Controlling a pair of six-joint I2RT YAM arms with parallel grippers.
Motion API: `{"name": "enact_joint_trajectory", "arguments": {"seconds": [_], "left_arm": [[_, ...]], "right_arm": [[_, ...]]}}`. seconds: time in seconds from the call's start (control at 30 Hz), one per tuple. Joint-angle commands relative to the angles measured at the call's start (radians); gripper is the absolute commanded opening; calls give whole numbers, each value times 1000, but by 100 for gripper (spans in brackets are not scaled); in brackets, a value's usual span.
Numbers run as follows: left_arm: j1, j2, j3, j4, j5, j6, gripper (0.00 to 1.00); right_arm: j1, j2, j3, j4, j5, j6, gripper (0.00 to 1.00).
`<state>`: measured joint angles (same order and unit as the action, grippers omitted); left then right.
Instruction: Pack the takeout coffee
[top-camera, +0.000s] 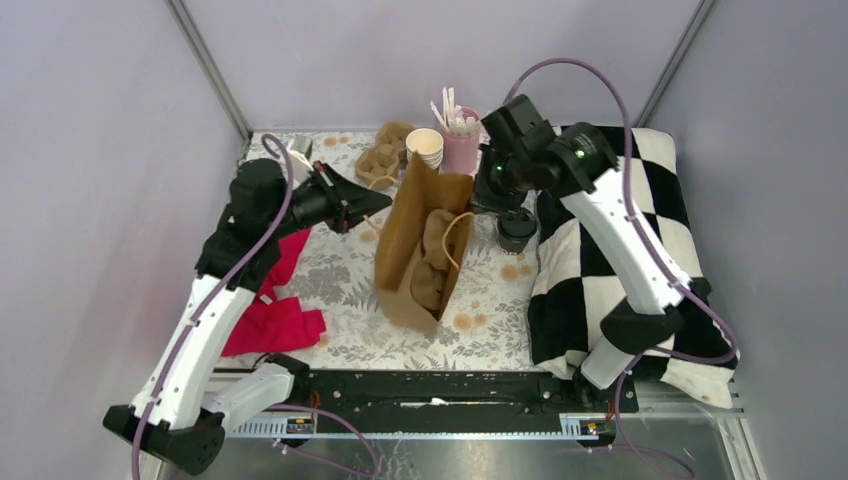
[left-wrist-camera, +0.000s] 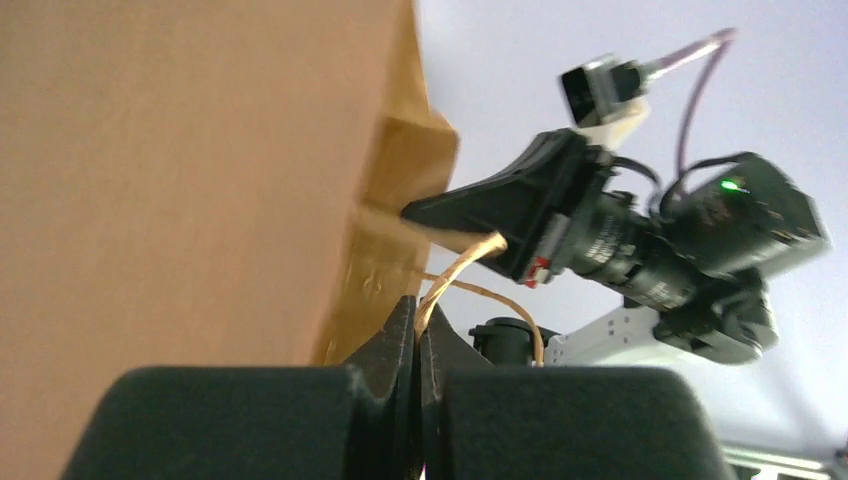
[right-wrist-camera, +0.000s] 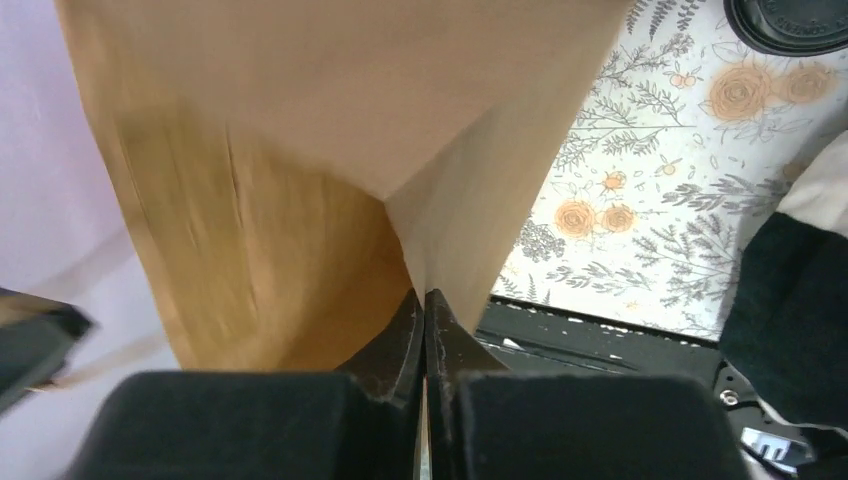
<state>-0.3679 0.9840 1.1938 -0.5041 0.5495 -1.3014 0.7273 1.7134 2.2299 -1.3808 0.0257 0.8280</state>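
Left end effector: my left end effector (left-wrist-camera: 418, 320) is fully closed, its fingers pinching the twine handle (left-wrist-camera: 455, 275) of the paper bag (left-wrist-camera: 180, 170). I read this as pulling the left side of the mouth outward.

Right end effector: my right end effector (right-wrist-camera: 424, 305) is also closed tight, nipping a fold of the bag's right edge. Nothing else is between its fingers.

Why both hold the bag: with one pull to the left and one to the right, the mouth is spread and the bag is kept from collapsing or tipping. I judge this to be holding the bag open before anything more goes in.

Takeout coffee: the takeout coffee (top-camera: 517, 230) is lidded and upright on the tabletop (top-camera: 330, 270). It stands just right of the bag and just left of the checkered cushion (top-camera: 610, 260), directly below my right wrist. It is not in the bag, and neither arm touches it.

Bag contents: something brown and lumpy already sits inside. I cannot tell what it is.

Next need: both arms are occupied, so one must let go of the bag to fetch the cup. The right is nearer. The risk is that the mouth sags shut once it is released.
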Motion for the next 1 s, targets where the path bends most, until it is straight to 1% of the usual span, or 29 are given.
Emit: {"name": "enact_joint_trajectory", "arguments": {"seconds": [0.0, 0.07, 0.1, 0.13, 0.17, 0.2, 0.23, 0.27, 0.3, 0.33, 0.37, 0.4, 0.43, 0.47, 0.5, 0.53, 0.57, 0.6, 0.67, 0.7, 0.73, 0.8, 0.87, 0.9, 0.97], "left_arm": [[3, -72, 18, -21, -50, 96, 0], [4, -106, -159, 121, 3, -8, 0], [3, -118, -220, 185, 26, -65, 0], [3, -127, -245, 233, 40, -107, 0], [3, -131, -229, 264, 45, -109, 0], [2, -129, -173, 258, 43, -81, 0], [1, -115, -103, 201, 37, -34, 0], [1, -100, -33, 133, 28, 18, 0], [2, -89, 34, 60, 10, 76, 0], [2, -82, 39, 9, -9, 127, 0], [2, -83, 8, -31, -25, 156, 3], [6, -85, -48, -39, -15, 153, 3], [12, -86, -101, -5, 24, 137, 3], [13, -84, -140, 52, 61, 105, 2], [12, -84, -144, 89, 81, 80, 2], [12, -87, -122, 101, 80, 87, 4], [12, -90, -78, 74, 60, 125, 9], [12, -87, -36, 27, 39, 176, 19], [14, -71, 45, -90, 4, 318, 42], [18, -54, 88, -177, -23, 373, 53], [21, -35, 141, -261, -62, 435, 60], [23, 9, 257, -423, -180, 530, 70], [23, 44, 368, -553, -334, 582, 80], [23, 53, 418, -589, -398, 605, 84], [23, 69, 495, -605, -476, 645, 91]], "right_arm": [[11, -105, -151, 40, -63, -146, 0], [11, -125, -341, 135, -37, -211, 0], [10, -120, -358, 148, -31, -237, 0], [9, -99, -329, 125, -32, -256, 0], [10, -71, -250, 78, -43, -262, 0], [10, -40, -117, 27, -75, -261, 0], [11, -2, -6, -27, -117, -259, 0], [11, 21, 80, -56, -150, -252, 0], [11, 33, 124, -63, -172, -248, 0], [11, 32, 111, -48, -179, -253, 0], [10, 19, 50, -8, -170, -273, 0], [11, 4, -49, 41, -169, -295, 0], [5, 7, -109, 63, -168, -322, 0], [1, 32, -107, 46, -168, -346, 0], [0, 64, -49, 14, -178, -374, 0], [1, 91, 22, -15, -196, -408, 0], [1, 103, 79, -17, -222, -435, 0], [1, 98, 86, 15, -250, -463, 0], [1, 76, 38, 87, -303, -516, 0], [0, 81, 24, 101, -319, -539, 0], [1, 93, 22, 102, -344, -559, 0], [3, 119, 34, 95, -364, -594, 0], [3, 133, 63, 88, -327, -605, 0], [3, 133, 83, 98, -314, -611, 0], [4, 119, 113, 143, -305, -619, 0]]}}
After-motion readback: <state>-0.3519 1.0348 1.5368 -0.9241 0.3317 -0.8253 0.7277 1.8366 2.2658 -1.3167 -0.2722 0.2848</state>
